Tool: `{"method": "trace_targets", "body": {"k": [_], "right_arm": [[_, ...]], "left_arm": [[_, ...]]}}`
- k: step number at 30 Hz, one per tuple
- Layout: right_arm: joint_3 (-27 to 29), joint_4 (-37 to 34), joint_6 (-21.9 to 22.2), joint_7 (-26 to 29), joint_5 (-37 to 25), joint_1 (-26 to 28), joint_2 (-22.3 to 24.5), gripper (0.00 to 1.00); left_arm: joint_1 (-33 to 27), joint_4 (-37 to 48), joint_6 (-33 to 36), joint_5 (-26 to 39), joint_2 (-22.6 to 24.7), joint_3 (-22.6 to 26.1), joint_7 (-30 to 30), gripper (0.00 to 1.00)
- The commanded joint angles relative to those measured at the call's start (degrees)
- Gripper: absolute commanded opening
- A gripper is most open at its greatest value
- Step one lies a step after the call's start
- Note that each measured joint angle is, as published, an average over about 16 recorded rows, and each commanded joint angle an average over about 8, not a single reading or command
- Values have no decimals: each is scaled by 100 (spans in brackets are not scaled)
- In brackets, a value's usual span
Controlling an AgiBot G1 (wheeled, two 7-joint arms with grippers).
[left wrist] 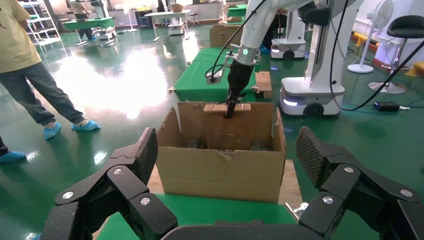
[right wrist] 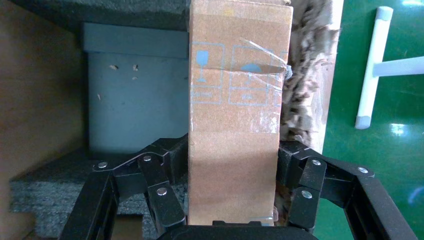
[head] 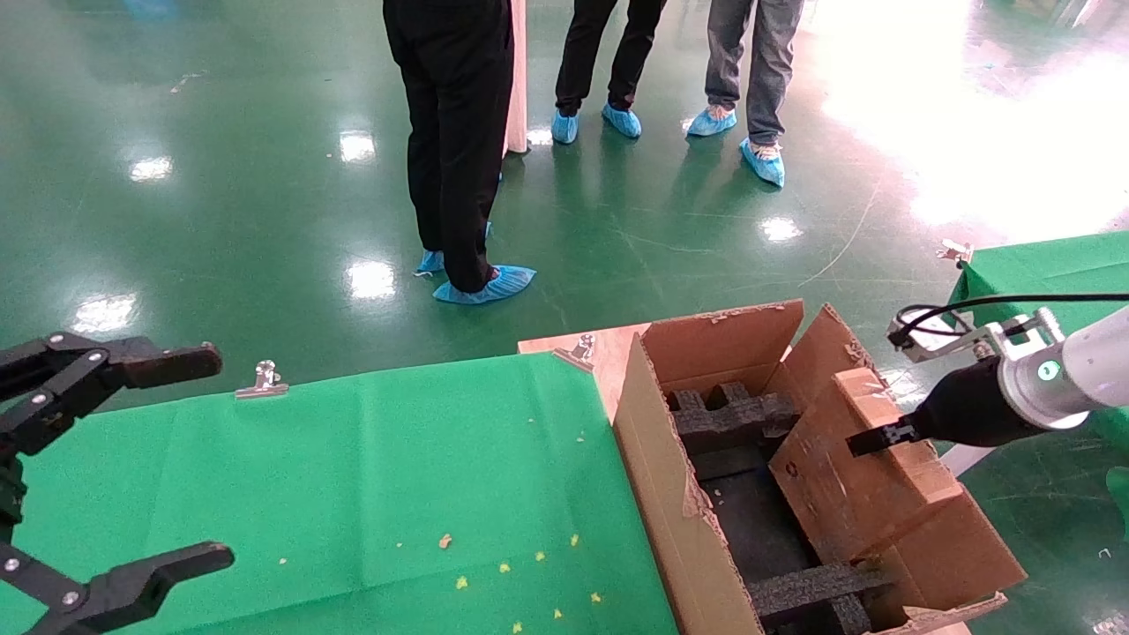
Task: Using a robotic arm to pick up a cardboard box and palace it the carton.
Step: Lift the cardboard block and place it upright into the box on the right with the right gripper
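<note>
**Head view: small box held at the carton's right side**

Head view: the robotic arm (head: 1072,375), white with a black wrist, is seen reaching in from the right. Its right gripper (head: 869,438) is closed on the cardboard box (head: 882,441), which is held tilted against the right-hand flap of the carton (head: 670,494), inside the carton. In the right wrist view the cardboard box (right wrist: 235,115) is gripped between the two black fingers (right wrist: 160,170), one on each long side, and pale blue handling symbols are printed on its face. Black foam blocks (head: 732,414) are seen inside the carton, at the far end and across the near end.

The carton is placed at the right end of a table covered with a green cloth (head: 370,476), which is fastened by metal clips (head: 262,379). Small yellow scraps (head: 503,569) are scattered on the cloth.

The left gripper (head: 190,459) is held at the left edge of the table, well apart from the carton, with its fingers spread wide and nothing between them.

Three people in blue shoe covers (head: 485,284) are seen standing on the glossy green floor (head: 220,176) beyond the table.
</note>
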Motion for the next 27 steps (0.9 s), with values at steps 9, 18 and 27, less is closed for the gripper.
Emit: {"method": "trace_targets", "body": {"k": [9,18,27], "right_arm": [[8,-463,129,-138,108,-325,-352,0],[45,-897,157,-335,229,-579,-662,0],[85,-1344,89,-610,356,-843,-937,0]], "left_arm": [[0,0,-1,-1,-1,2,1,100],[-1,0,-1,-2,-1,3,2,100],[-1,0,-2,-4,-2,5,3,100]]}}
